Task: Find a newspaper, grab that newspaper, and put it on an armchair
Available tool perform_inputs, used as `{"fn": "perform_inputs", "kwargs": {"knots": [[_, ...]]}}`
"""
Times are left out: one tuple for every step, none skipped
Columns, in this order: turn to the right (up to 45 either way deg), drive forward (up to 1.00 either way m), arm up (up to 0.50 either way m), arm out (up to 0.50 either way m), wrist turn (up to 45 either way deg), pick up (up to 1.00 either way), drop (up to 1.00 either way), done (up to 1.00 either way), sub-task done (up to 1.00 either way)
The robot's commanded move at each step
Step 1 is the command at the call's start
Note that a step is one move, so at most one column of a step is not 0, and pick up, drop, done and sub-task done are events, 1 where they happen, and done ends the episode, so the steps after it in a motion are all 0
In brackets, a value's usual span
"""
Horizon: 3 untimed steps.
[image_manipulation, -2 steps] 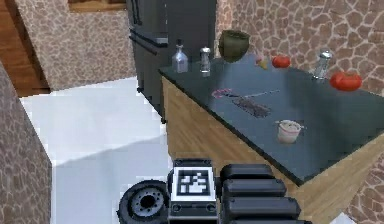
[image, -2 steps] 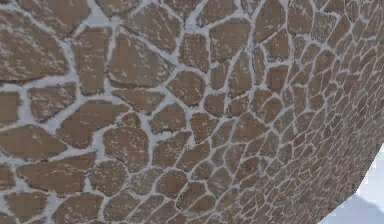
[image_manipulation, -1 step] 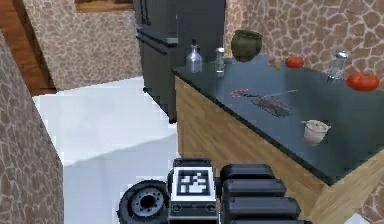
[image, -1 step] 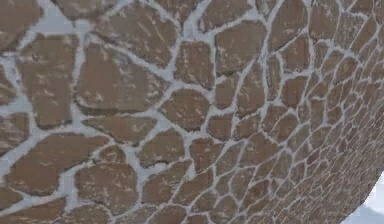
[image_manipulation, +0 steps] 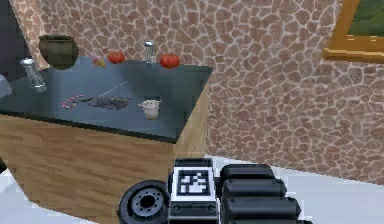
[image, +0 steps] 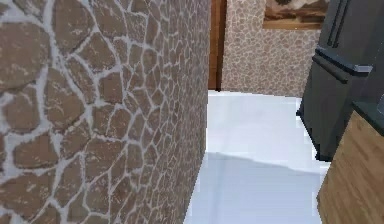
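Newspaper task | pincer [image_manipulation: 146,205] below counter [image_manipulation: 90,150] | whether it holds anything: cannot tell

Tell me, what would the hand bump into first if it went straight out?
Probably the wooden side of the counter, which stands just beyond the hand, though depth is hard to judge.

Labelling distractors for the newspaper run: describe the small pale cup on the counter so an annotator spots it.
Arm side view: find the wood-fronted counter with the dark top against the brown stone wall. Near its front edge stands a small whitish cup. The dark olive pot and round red things sit along the back; the cup is pale, short and nearest the front.
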Motion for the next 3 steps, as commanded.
{"fn": "perform_inputs", "kwargs": {"knots": [[12.0, 0.00, 0.00, 0.00, 0.0, 0.00, 0.00, 0.00, 0.00], [0.0, 1.00, 0.00, 0.00, 0.0, 0.00, 0.00, 0.00, 0.00], [3.0, 0.00, 0.00, 0.00, 0.0, 0.00, 0.00, 0.00, 0.00]]}}
